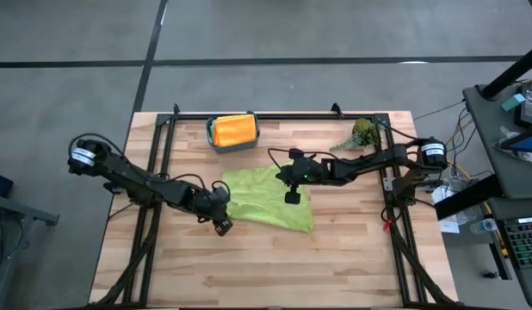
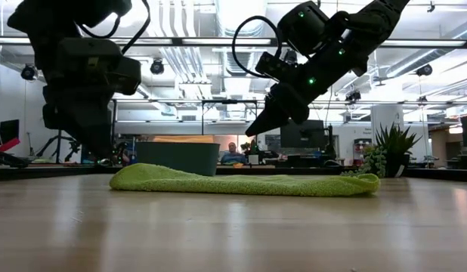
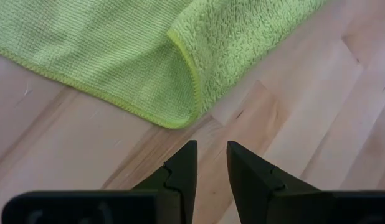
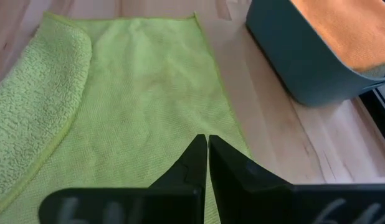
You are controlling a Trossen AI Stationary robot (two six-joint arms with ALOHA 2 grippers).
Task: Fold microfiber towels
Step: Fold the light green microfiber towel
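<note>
Lime green towel (image 1: pixel 268 199) lay flat mid-frame on the counter (image 1: pixel 335 267), one corner flipped over; soft, light, limp, so best pinched at that corner edge. Left hand (image 1: pixel 222 226) slightly open beside it, right hand (image 1: pixel 293 197) closed above, holding nothing

Lime green towel (image 1: pixel 264 200) lies flat mid-table, one corner folded over.

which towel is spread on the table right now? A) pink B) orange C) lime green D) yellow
C. The lime green towel lies on the wood between the two arms, one corner turned over; the orange towel sits in the teal bin.
</note>
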